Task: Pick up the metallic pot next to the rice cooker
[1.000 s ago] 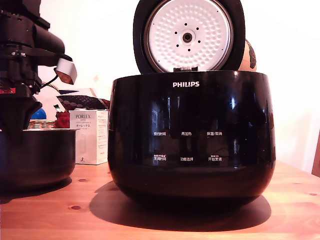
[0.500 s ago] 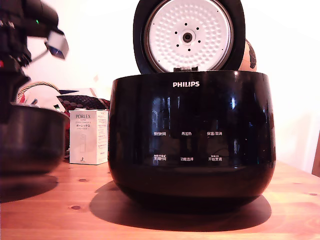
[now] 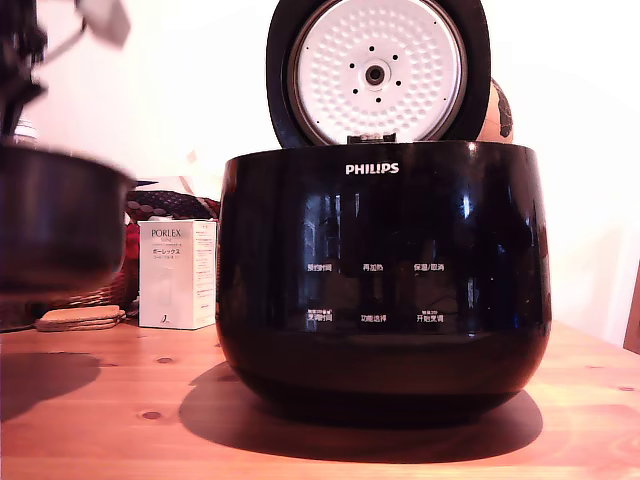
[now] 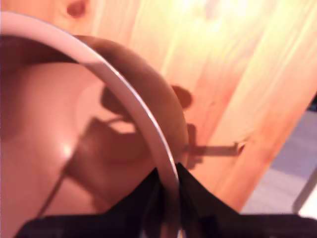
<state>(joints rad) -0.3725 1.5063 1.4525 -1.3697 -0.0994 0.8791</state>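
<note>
Metallic pot (image 3: 55, 225) higher, beside rice cooker (image 3: 383, 270)

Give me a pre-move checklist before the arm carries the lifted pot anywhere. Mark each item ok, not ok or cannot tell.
1. Grip on the rim: ok. In the wrist view the gripper has its fingers on either side of the metallic pot's pale rim.
2. Pot off the table: ok. The exterior view shows a gap and a shadow under it.
3. Pot level: cannot tell. It is blurred and cut off at the exterior view's left edge.
4. Clear of the rice cooker: ok. They are apart.
5. Clear of the white box: cannot tell. It looks further back, but depth is unclear.
6. Pot empty: ok as far as the wrist view shows.
</note>
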